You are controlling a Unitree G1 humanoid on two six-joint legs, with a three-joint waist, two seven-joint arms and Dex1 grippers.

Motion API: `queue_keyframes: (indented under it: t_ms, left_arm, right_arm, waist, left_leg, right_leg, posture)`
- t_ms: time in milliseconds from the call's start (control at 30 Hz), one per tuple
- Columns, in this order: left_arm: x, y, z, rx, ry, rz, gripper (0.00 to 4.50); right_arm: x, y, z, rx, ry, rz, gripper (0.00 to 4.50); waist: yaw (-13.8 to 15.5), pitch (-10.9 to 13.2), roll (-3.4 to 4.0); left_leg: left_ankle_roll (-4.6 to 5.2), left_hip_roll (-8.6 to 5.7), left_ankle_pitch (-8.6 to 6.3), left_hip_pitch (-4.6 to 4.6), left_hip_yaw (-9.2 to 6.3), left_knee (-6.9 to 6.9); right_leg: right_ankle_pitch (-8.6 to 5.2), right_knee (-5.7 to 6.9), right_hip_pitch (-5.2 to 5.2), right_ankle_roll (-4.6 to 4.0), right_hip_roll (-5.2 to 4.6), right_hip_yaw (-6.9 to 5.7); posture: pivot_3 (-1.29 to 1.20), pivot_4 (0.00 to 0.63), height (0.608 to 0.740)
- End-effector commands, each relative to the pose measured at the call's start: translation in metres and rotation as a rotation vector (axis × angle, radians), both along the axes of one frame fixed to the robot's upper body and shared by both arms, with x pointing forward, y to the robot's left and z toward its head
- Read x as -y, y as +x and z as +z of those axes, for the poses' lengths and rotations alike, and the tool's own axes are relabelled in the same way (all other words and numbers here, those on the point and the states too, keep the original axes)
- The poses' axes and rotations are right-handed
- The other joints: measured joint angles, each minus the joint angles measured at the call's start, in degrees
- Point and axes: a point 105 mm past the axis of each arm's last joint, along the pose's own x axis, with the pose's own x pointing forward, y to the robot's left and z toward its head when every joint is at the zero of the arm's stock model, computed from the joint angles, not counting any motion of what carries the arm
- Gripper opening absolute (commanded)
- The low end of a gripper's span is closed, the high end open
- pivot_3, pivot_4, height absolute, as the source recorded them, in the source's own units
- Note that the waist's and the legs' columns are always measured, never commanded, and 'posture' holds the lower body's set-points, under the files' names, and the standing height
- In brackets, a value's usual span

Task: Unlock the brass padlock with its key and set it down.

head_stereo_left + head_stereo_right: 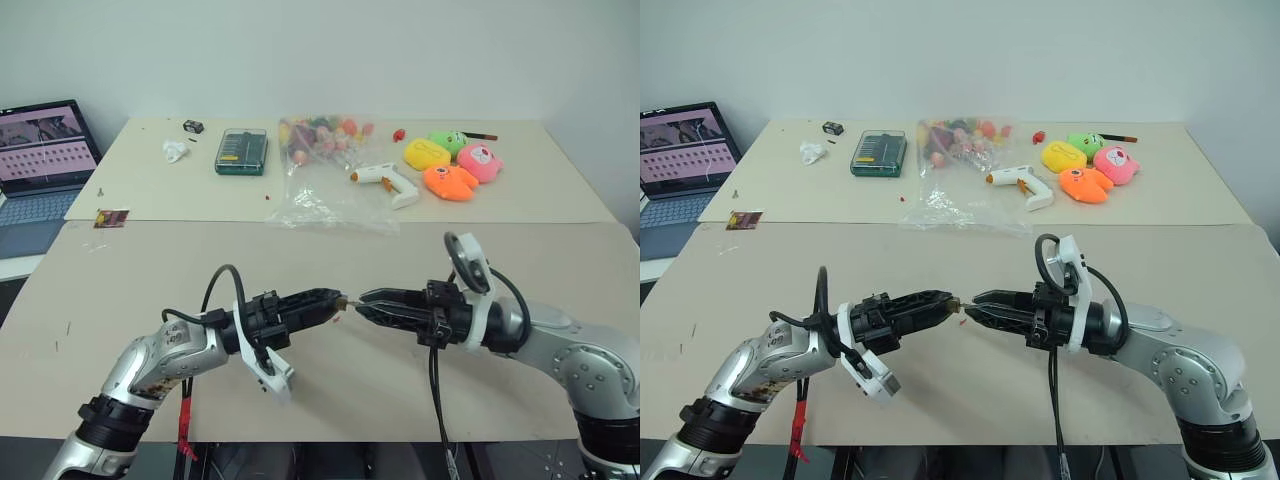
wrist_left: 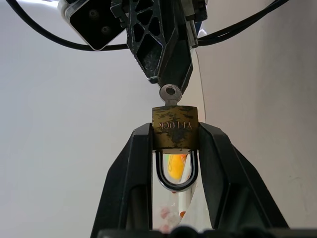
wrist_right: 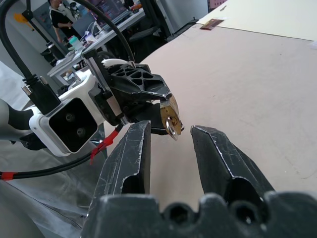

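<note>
Brass padlock being held in mid-air with its key in it

The brass padlock (image 2: 175, 127) is sitting clamped by its sides between the two black fingers of the left gripper (image 2: 175, 144), hanging well above the table (image 1: 330, 250). It is a small yellow-gold block with stamped lettering on its face, and its thin silvery shackle (image 2: 177, 173) is forming a closed U that is pointing back toward the left gripper's palm. A small silvery key (image 2: 170, 94) with a round holed head is sticking out of the padlock's opposite end, facing the right gripper (image 3: 171, 134). The right gripper's fingers are standing apart just beside the key head, one on each side of it.
</note>
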Motion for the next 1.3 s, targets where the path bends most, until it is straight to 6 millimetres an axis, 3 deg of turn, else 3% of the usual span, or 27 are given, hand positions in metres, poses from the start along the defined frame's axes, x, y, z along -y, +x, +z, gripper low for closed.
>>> queue_keyframes:
  t_ms: [33, 333, 433, 533, 867, 1133, 1300]
  left_arm:
    - [0.006, -0.005, 0.012, 0.027, -0.029, -0.033, 0.8]
    - [0.009, -0.005, 0.016, 0.027, -0.03, -0.039, 0.8]
    - [0.01, -0.004, 0.017, 0.025, -0.031, -0.039, 0.8]
    - [0.011, -0.004, 0.018, 0.023, -0.032, -0.039, 0.8]
    - [0.012, -0.004, 0.021, 0.065, -0.026, -0.053, 0.8]
    - [0.013, -0.009, 0.035, 0.351, 0.002, -0.134, 0.8]
    - [0.015, -0.004, 0.038, 0.407, 0.007, -0.138, 0.8]
  right_arm:
    - [-0.005, -0.004, 0.01, 0.047, 0.018, 0.025, 1.73]
    - [-0.007, -0.003, 0.011, 0.047, 0.026, 0.024, 1.73]
    - [-0.007, -0.004, 0.012, 0.044, 0.027, 0.028, 1.12]
    - [-0.008, -0.004, 0.012, 0.041, 0.027, 0.028, 0.07]
    - [-0.01, -0.006, 0.013, 0.011, 0.047, 0.043, 0.07]
    - [-0.015, -0.015, 0.017, -0.151, 0.118, 0.096, 0.07]
    - [-0.015, -0.014, 0.009, -0.198, 0.06, 0.071, 0.07]
  waist:
    - [0.0, 0.0, 0.0]
    - [0.0, 0.0, 0.0]
    - [0.0, 0.0, 0.0]
    - [0.0, 0.0, 0.0]
    - [0.0, 0.0, 0.0]
    - [0.1, 0.0, -0.01]
    - [0.1, 0.0, 0.0]
  left_leg:
    - [0.0, 0.0, 0.0, 0.0, 0.0, 0.0]
    - [0.0, 0.0, 0.0, 0.0, 0.0, 0.0]
    - [0.0, 0.0, 0.0, 0.0, 0.0, 0.0]
    - [-0.02, 0.0, 0.01, 0.0, 0.0, 0.0]
    - [-0.03, 0.0, 0.02, 0.0, 0.0, 0.0]
    - [-0.05, 0.0, 0.03, 0.01, 0.0, -0.01]
    - [-0.21, 0.0, 0.13, 0.0, 0.0, -0.01]
  right_leg:
    - [0.0, 0.0, 0.0, 0.0, 0.0, 0.0]
    - [0.0, 0.0, 0.0, 0.0, 0.0, 0.0]
    - [0.0, 0.0, 0.0, 0.0, 0.0, 0.0]
    - [0.0, 0.0, -0.01, 0.0, 0.0, 0.0]
    - [0.0, 0.0, 0.0, 0.0, 0.0, 0.0]
    - [0.0, -0.03, 0.02, -0.01, 0.0, 0.0]
    - [0.01, -0.07, 0.05, -0.01, 0.0, 0.0]
  posture:
    - [0.0, 0.15, 0.74]
    - [0.0, 0.15, 0.74]
    - [0.0, 0.15, 0.74]
    - [0.0, 0.15, 0.74]
    - [0.0, 0.15, 0.74]
    - [0.0, 0.15, 0.74]
    - [0.0, 0.15, 0.74]
